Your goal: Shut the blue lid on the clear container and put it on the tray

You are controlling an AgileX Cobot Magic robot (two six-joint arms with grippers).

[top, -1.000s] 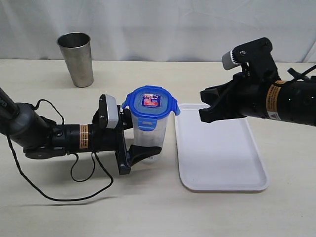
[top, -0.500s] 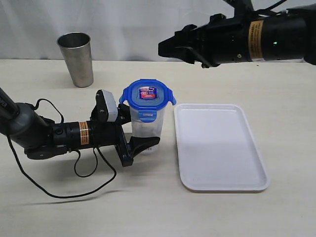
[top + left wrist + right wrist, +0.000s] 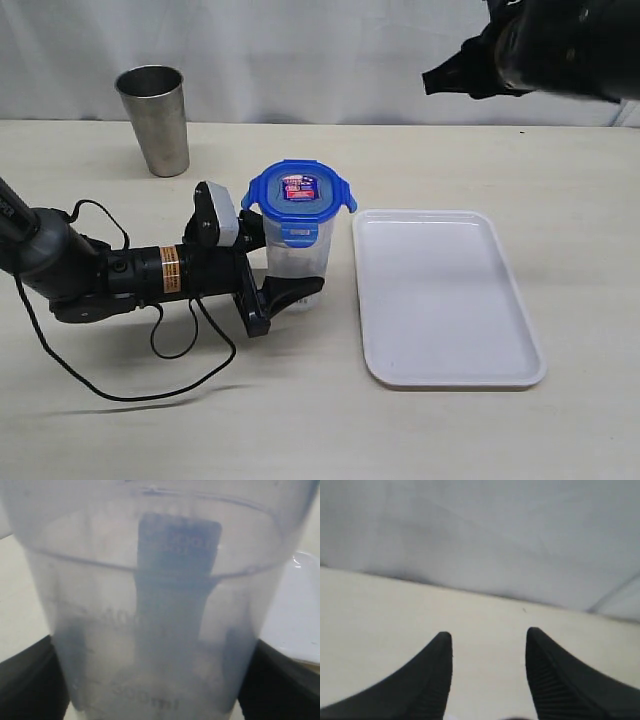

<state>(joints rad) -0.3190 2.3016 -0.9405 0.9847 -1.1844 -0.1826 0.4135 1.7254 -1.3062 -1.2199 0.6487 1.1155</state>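
Seven entries, each placed against the clear container [image 3: 296, 262], which stands upright on the table, off the tray.
1. White tray [image 3: 445, 300]: flat, just beside the container, on the right arm's side.
2. Right gripper [image 3: 489, 634]: raised high and well apart from the container, jaws partly open.
3. Left gripper [image 3: 290, 292]: lying low, jaws clamped on the container's lower wall.
4. Steel cup [image 3: 155, 120]: upright, behind the container, well apart.
5. Blue lid [image 3: 298, 195]: seated on the container's mouth, sticker upward.
6. Black cable [image 3: 110, 403]: looped in front of the left arm.
7. Cream tabletop [image 3: 500, 160] beneath; white cloth backdrop [image 3: 330, 50] behind.
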